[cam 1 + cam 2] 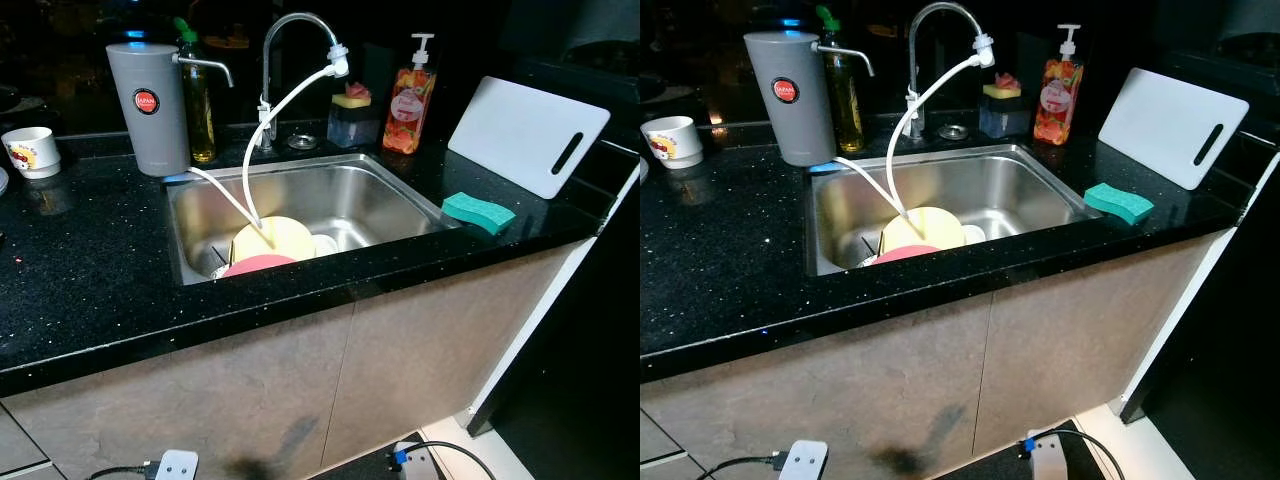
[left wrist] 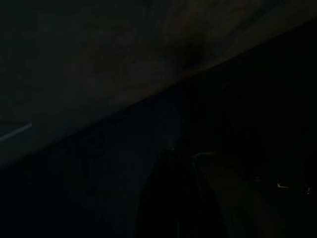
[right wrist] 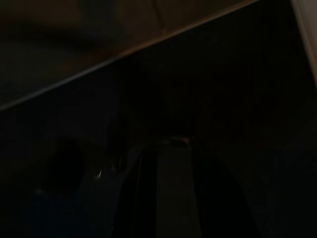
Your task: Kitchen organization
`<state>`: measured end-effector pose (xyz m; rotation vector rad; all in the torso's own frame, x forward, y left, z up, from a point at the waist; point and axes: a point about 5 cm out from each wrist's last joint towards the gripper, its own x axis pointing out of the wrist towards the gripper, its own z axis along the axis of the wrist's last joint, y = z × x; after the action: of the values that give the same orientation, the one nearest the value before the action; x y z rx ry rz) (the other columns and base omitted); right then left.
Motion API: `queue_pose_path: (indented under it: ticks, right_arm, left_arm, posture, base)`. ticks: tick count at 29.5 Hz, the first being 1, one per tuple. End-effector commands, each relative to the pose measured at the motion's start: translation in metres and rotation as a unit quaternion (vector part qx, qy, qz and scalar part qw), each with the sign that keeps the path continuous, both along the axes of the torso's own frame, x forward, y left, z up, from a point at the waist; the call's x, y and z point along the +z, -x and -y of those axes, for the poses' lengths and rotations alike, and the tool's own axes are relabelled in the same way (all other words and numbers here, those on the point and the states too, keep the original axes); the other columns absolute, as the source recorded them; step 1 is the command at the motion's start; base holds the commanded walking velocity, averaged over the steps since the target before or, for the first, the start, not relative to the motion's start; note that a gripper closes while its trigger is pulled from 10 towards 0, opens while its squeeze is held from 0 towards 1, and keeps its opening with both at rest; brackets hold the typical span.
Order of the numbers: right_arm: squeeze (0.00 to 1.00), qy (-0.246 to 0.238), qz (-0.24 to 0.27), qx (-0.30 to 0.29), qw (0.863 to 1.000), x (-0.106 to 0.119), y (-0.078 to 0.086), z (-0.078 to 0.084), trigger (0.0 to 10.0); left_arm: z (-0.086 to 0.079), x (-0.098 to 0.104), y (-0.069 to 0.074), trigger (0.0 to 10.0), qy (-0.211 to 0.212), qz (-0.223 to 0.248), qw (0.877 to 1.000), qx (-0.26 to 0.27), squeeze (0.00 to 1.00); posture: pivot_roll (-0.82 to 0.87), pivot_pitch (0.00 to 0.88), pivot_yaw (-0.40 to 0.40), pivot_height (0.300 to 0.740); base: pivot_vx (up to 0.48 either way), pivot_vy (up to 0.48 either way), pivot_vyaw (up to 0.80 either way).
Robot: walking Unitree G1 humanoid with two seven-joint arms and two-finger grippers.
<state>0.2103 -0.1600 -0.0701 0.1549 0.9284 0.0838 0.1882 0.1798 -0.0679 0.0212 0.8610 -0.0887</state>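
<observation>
Down by the cabinet fronts both arms are moving; wrist views are too dark, so can't tell how either claw stands. Yellow plate (image 1: 276, 238) and red plate (image 1: 258, 264) sit in the sink (image 1: 390, 195), partly cut off by its front wall. Green sponge (image 1: 478, 211) lies near the counter (image 1: 90, 270)'s right front edge.

A home kitchen. A steel sink (image 1: 385, 195) with a curved tap (image 1: 290, 40) is set into a black speckled worktop (image 1: 80, 270). A soap bottle (image 1: 409, 100), green sponge (image 1: 478, 211) and white chopping board (image 1: 520, 130) sit around it.
</observation>
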Motion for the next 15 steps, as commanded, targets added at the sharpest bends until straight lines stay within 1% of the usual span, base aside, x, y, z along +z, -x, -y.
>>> queue_pose_path:
  ticks: [1, 2, 3, 6, 7, 8, 9, 10, 12, 15]
  right_arm:
    - [0.0, 0.0, 0.002, -0.021, 1.0, -0.003, 0.005, 0.004, 10.0]
    - [0.0, -0.003, 0.002, -0.024, 1.0, -0.003, 0.007, 0.005, 10.0]
    - [0.0, -0.015, -0.004, -0.04, 0.999, -0.006, 0.01, 0.005, 10.0]
    - [0.0, -0.021, -0.005, -0.049, 0.999, -0.006, 0.012, 0.005, 10.0]
    - [0.0, -0.027, -0.008, -0.065, 0.998, -0.008, 0.015, 0.006, 10.0]
    - [0.0, -0.028, -0.008, -0.071, 0.997, -0.009, 0.017, 0.006, 10.0]
    - [0.0, -0.029, -0.008, -0.074, 0.997, -0.009, 0.017, 0.006, 10.0]
    - [0.0, -0.032, -0.009, -0.084, 0.996, -0.011, 0.019, 0.006, 10.0]
    - [0.0, -0.035, -0.011, -0.095, 0.995, -0.013, 0.023, 0.005, 10.0]
    - [0.0, -0.034, -0.015, -0.096, 0.995, -0.015, 0.027, 0.004, 10.0]
  left_arm:
    - [0.008, -0.002, -0.001, 10.0, -0.001, -0.004, 0.999, -0.033, 0.0]
    - [0.009, -0.001, -0.002, 10.0, -0.004, -0.003, 0.999, -0.044, 0.0]
    - [0.01, -0.001, -0.005, 10.0, -0.006, -0.006, 0.998, -0.055, 0.0]
    - [0.01, -0.001, -0.007, 10.0, -0.006, -0.006, 0.998, -0.062, 0.0]
    - [0.01, 0.0, -0.008, 10.0, -0.013, -0.005, 0.997, -0.081, 0.0]
    - [0.01, -0.001, -0.009, 10.0, -0.015, -0.005, 0.996, -0.085, 0.0]
    - [0.01, -0.001, -0.009, 10.0, -0.015, -0.006, 0.996, -0.086, 0.0]
    - [0.009, -0.001, -0.01, 10.0, -0.013, -0.006, 0.996, -0.084, 0.0]
    - [0.01, 0.0, -0.012, 10.0, -0.007, -0.003, 0.996, -0.084, 0.0]
    - [0.011, 0.001, -0.014, 10.0, -0.002, 0.007, 0.996, -0.09, 0.0]
  posture:
    - [0.05, 0.051, -0.031, 0.74]
    - [0.05, 0.051, -0.031, 0.74]
    - [0.05, 0.051, -0.006, 0.74]
    - [0.05, 0.051, 0.018, 0.74]
    - [0.06, 0.05, 0.033, 0.74]
    - [0.06, 0.05, 0.033, 0.74]
    - [0.06, 0.05, 0.033, 0.74]
    - [0.06, 0.051, 0.064, 0.74]
    - [0.06, 0.051, 0.064, 0.74]
    - [0.06, 0.051, 0.064, 0.74]
  base:
    - [0.0, 0.0, 0.0]
    - [0.0, 0.0, 0.0]
    - [0.0, 0.0, 0.0]
    - [0.0, 0.0, 0.0]
    - [0.0, 0.0, 0.0]
    - [0.0, 0.0, 0.0]
    - [0.0, 0.0, 0.0]
    - [0.0, 0.0, 0.0]
    - [0.0, 0.0, 0.0]
    - [0.0, 0.0, 0.0]
